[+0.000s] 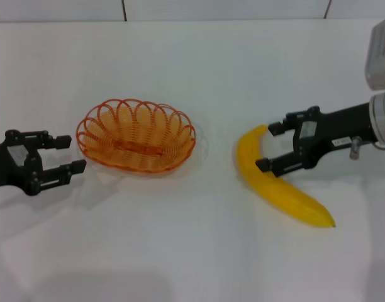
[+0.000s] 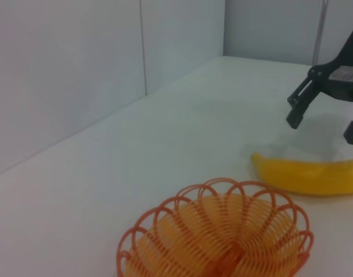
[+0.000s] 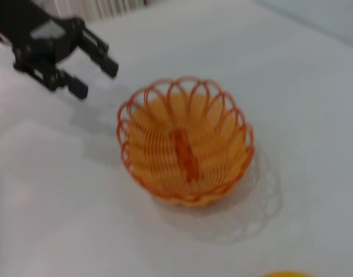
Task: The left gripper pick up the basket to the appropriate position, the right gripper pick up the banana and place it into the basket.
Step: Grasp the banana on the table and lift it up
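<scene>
The orange wire basket (image 1: pixel 98 119) stands empty on the white table, left of centre; it also shows in the left wrist view (image 2: pixel 165 210) and the right wrist view (image 3: pixel 182 83). My left gripper (image 1: pixel 78 153) is open and empty just left of the basket's rim, not touching it; it also shows in the right wrist view (image 3: pixel 96 81). The yellow banana (image 1: pixel 287 192) lies on the table at the right and shows in the left wrist view (image 2: pixel 303 176). My right gripper (image 1: pixel 266 147) is open over the banana's upper end; in the left wrist view the right gripper (image 2: pixel 322 128) hangs a little above the banana.
The white table (image 1: pixel 192 251) stretches in front of and behind the objects. A pale wall (image 2: pixel 78 75) runs along the table's far edge. A strip of bare table lies between basket and banana.
</scene>
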### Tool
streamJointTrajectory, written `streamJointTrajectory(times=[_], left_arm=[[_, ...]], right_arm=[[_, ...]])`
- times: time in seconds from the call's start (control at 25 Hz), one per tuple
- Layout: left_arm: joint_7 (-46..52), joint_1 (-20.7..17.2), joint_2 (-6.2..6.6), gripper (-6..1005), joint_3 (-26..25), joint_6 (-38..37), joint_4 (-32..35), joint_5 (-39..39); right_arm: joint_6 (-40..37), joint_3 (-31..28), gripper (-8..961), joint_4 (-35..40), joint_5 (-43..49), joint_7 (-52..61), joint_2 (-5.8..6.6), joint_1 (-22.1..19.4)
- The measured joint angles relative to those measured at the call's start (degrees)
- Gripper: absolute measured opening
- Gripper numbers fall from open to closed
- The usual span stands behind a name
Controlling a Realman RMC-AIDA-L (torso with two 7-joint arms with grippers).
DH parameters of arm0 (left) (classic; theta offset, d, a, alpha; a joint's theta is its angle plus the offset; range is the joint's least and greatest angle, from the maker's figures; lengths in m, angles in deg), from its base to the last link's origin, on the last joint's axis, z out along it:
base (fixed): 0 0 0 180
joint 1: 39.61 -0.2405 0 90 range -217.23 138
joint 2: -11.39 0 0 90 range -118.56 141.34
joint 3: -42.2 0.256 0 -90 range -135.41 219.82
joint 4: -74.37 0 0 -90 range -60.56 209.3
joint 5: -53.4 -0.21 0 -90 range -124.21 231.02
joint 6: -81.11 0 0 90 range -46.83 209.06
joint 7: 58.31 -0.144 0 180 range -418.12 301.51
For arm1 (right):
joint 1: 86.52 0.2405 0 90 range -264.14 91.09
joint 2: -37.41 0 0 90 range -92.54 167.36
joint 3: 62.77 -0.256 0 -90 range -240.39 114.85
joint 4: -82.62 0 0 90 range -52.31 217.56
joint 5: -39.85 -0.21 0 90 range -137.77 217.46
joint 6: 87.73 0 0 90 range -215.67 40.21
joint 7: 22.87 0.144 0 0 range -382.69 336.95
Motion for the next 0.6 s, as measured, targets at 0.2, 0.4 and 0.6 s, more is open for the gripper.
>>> streamJointTrajectory(times=[0.2,0.4,0.6], left_arm=[[-1.8,-1.4,-0.23,568,-0.1,0.1,0.0,0.3],[-2.5,-2.0,-0.26,567,-0.1,0.3,0.0,0.5],[-2.9,-2.4,-0.37,567,-0.1,1.3,0.0,0.6]], right_arm=[[0.1,8.7,892,10.2,5.5,12.2,-0.06,-3.2],[0.1,14.5,893,14.4,10.1,19.5,-0.07,-4.2],[0.1,16.4,892,14.1,11.3,21.1,-0.07,-4.0]])
